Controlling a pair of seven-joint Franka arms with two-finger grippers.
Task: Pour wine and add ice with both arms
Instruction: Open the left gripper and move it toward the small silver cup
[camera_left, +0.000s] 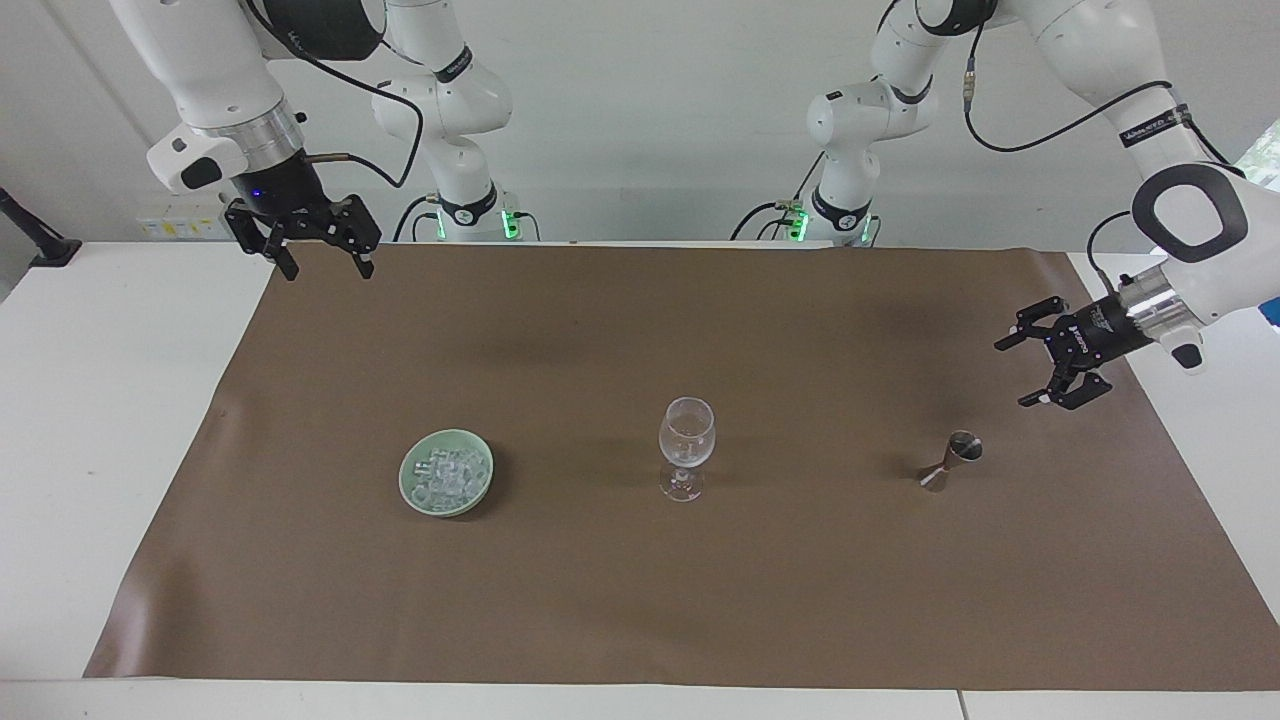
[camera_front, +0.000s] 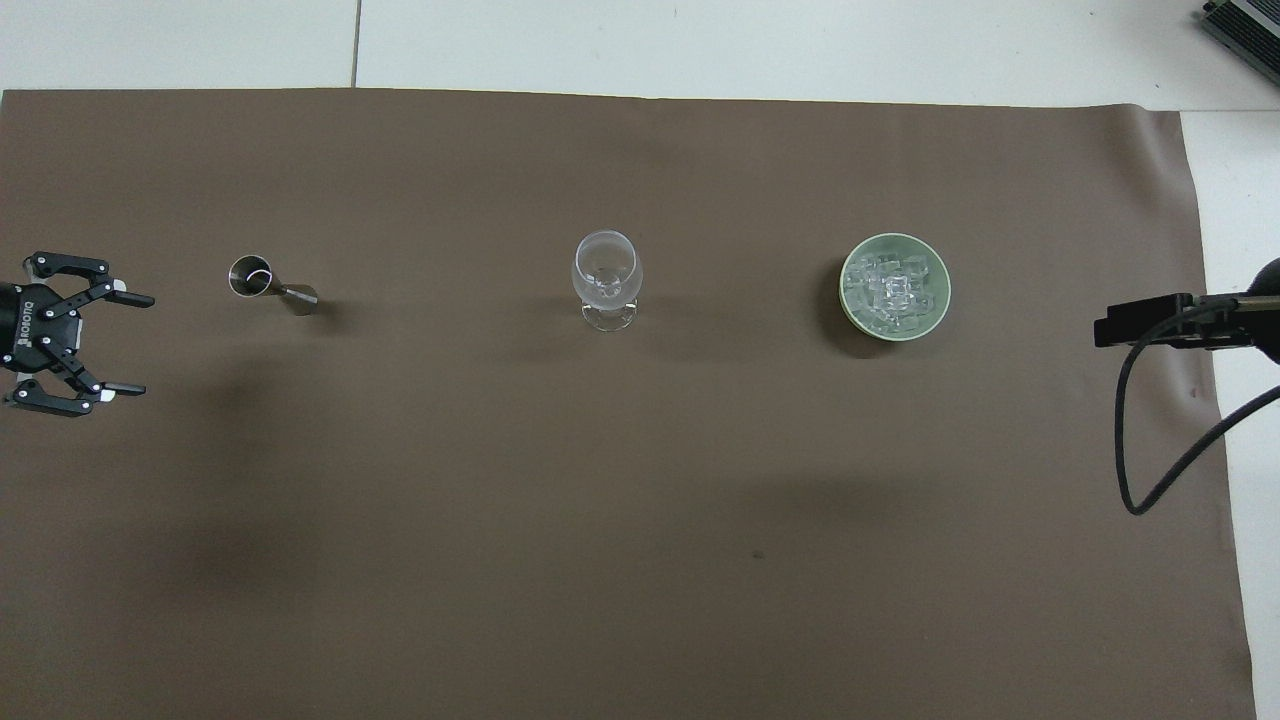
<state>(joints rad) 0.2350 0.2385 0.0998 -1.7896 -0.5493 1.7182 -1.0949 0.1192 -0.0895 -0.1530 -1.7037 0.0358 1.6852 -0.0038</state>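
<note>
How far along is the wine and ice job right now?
Nothing looks done: the wine glass holds no wine and the ice sits in its green dish. In hand: nothing. The left gripper, open, hangs near the metal jigger; the right gripper waits open. Pouring and icing remain.

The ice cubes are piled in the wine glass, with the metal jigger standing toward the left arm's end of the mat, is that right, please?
Not quite: the ice is piled in the pale green dish, as the overhead view shows. The wine glass holds no pile. The jigger does stand toward the left arm's end.
</note>
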